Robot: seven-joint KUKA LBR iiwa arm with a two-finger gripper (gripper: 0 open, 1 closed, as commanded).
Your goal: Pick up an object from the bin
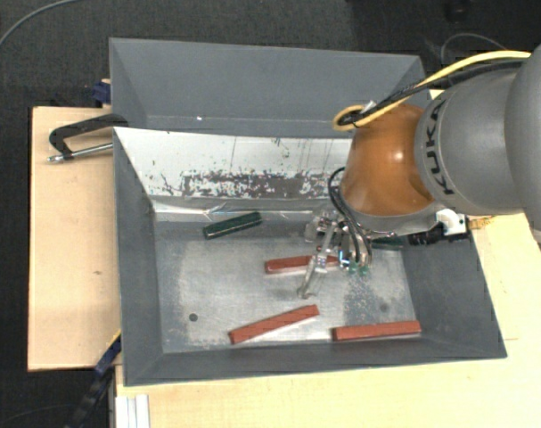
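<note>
Short red-brown bar (284,264), lying flat, middle of bin (252,83)

Dark carpeted floor (252,7), even overhead light

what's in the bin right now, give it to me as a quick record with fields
bin: grey metal, four loose bars on its floor
short red-brown bar: mid floor, right end at the jaws
jaws: down at the short bar's right end
arm: reaches in from the right
dark green bar: back left, near the rear wall
long red-brown bar: front, tilted
second red-brown bar: front right, along the front wall
lifted: nothing off the floor
</note>
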